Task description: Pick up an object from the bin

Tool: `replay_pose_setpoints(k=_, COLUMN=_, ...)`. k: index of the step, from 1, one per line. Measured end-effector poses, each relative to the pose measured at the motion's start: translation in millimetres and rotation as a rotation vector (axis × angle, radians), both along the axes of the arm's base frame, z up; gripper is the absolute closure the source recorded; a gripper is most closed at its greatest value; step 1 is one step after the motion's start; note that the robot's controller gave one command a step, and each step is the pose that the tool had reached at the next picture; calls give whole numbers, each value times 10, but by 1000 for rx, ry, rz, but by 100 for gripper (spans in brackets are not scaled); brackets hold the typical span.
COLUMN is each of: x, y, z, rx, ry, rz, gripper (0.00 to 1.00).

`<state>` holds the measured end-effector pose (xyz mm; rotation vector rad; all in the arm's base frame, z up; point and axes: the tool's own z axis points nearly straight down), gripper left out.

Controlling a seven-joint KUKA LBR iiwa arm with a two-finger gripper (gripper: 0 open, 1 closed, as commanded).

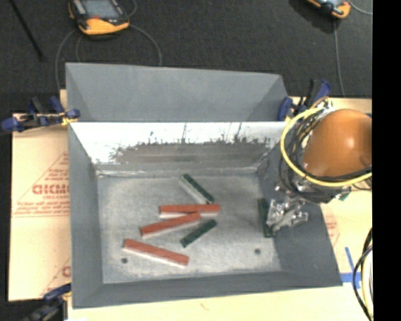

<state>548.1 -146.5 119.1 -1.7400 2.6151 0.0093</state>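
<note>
Red sticks [189, 209] number three, green sticks [198, 232] two; claw [285, 214], grip unclear, beside a third green stick [265, 218].

Orange-black device [99, 17] on dark floor [213, 37]

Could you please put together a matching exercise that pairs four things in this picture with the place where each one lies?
Things
1. gripper
2. dark green stick
3. grey-green stick
4. lowest red stick

Places
A. toward the front left of the floor
B. by the right wall of the bin
C. farthest back of all the sticks
D. just in front of the long red stick at mid-floor

Pairs: 1-B, 2-D, 3-C, 4-A
</note>
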Motion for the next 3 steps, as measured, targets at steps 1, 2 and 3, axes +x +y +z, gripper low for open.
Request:
replay_pose_setpoints(k=1, x=-20, y=123, z=-200, rx=18, ry=-16, rz=169, gripper=0)
replay_pose_setpoints(k=2, x=-29, y=188, z=-335, rx=26, ry=-19, rz=200, gripper=0)
replay_pose_setpoints(k=3, x=397, y=211, z=-409, rx=-8, ry=1, rz=405, gripper=100)
